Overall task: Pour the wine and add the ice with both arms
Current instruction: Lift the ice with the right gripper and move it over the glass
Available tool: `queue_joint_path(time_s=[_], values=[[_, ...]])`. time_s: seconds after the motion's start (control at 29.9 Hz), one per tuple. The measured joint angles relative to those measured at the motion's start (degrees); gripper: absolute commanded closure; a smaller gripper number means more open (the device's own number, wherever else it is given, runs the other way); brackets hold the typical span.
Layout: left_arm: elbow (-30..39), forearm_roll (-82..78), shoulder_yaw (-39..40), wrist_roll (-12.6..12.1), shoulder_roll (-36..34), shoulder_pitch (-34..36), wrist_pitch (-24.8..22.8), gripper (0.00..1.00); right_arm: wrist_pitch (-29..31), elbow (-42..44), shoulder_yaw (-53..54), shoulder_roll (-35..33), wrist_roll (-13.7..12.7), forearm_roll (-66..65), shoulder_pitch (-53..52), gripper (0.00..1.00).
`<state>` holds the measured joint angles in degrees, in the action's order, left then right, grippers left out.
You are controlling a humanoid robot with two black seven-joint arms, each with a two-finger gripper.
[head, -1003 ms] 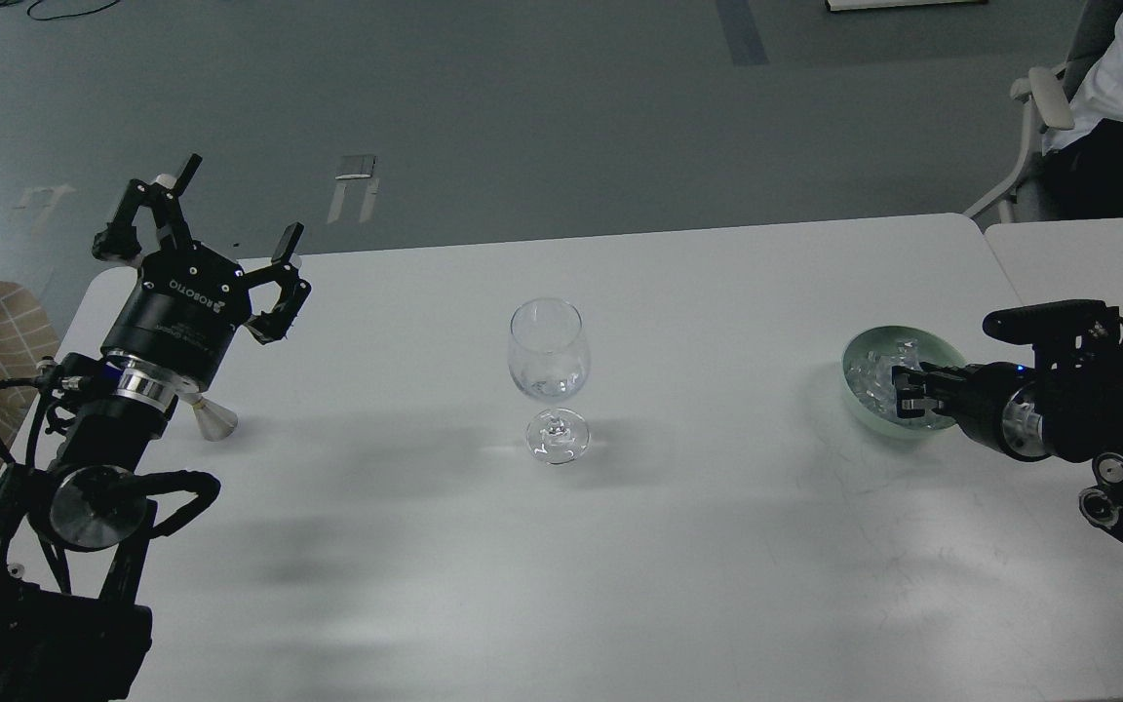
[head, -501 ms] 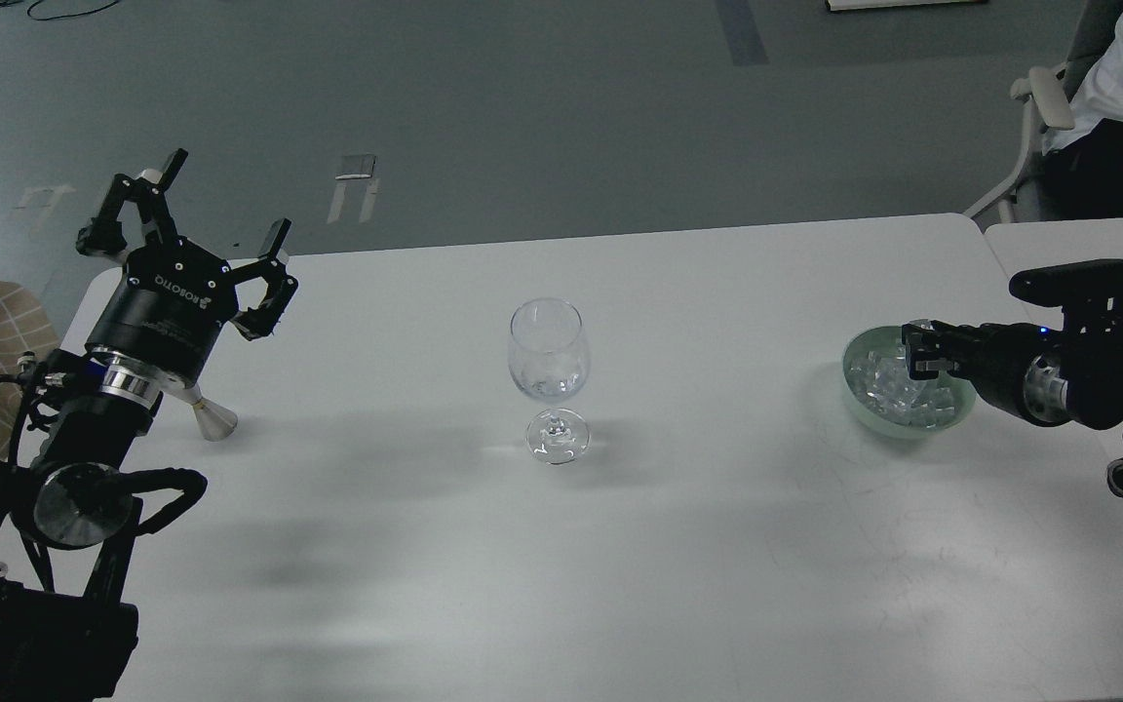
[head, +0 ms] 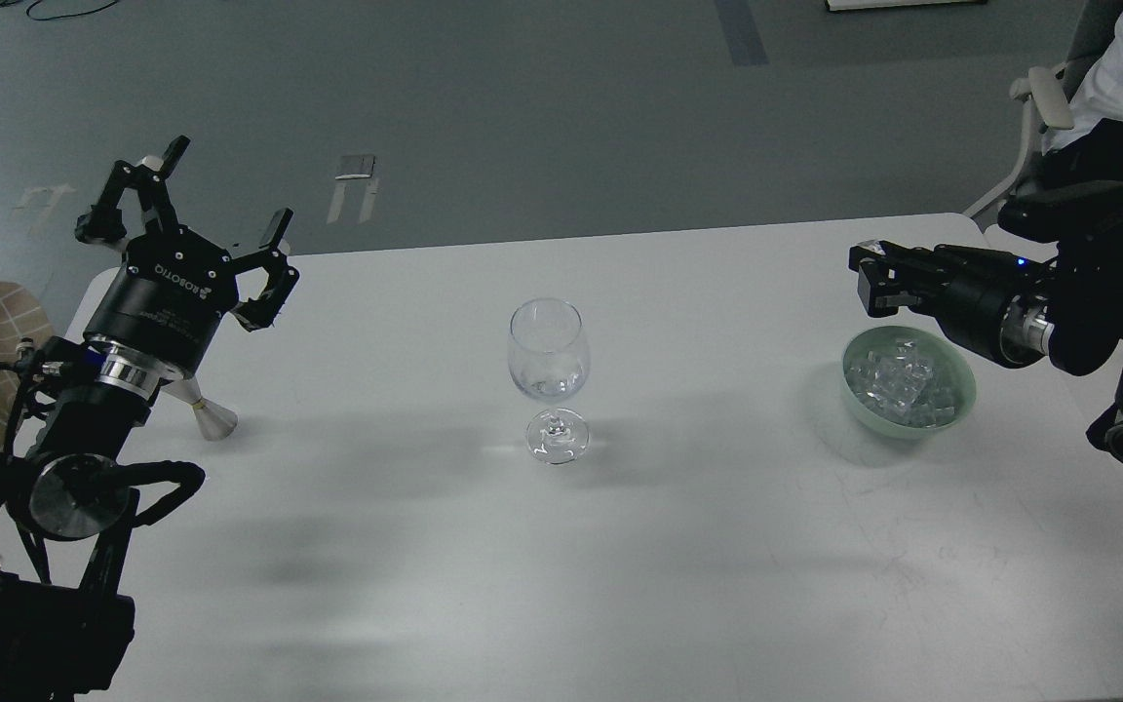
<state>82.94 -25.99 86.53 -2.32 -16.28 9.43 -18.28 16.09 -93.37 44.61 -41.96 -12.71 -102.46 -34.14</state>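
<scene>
Head view: we're on the ice step, our right end effector above the bowl, grip unclear; next, carry to the glass; left end effector open, empty.

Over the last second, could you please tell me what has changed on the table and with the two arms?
The right hand rose out of the green bowl of ice and now hangs above its far-left rim; whether it carries a cube is too small to tell. The left hand drifted slightly left and up, fingers spread and empty. The wine glass, the bowl and the silver funnel-shaped piece did not move.
</scene>
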Motion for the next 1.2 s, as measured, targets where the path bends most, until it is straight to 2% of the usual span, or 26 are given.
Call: queue_joint_path(time_s=[0.43, 0.97, 1.2], values=[[1.0, 0.0, 0.4, 0.1, -1.3, -1.4, -0.1, 0.02, 2.0, -0.2, -4.1, 8.6, -0.4, -0.3, -10.8, 1.0], [1.0, 0.0, 0.5, 0.1, -1.2, -1.3, -0.1, 0.02, 2.1, -0.9, -4.7, 19.4, 0.0, 0.0, -12.3, 1.0], [1.0, 0.0, 0.7, 0.2, -1.2, -1.3, 0.0, 0.02, 2.6, -0.3, -7.0, 23.5, -0.7, -0.3, -13.2, 1.0]])
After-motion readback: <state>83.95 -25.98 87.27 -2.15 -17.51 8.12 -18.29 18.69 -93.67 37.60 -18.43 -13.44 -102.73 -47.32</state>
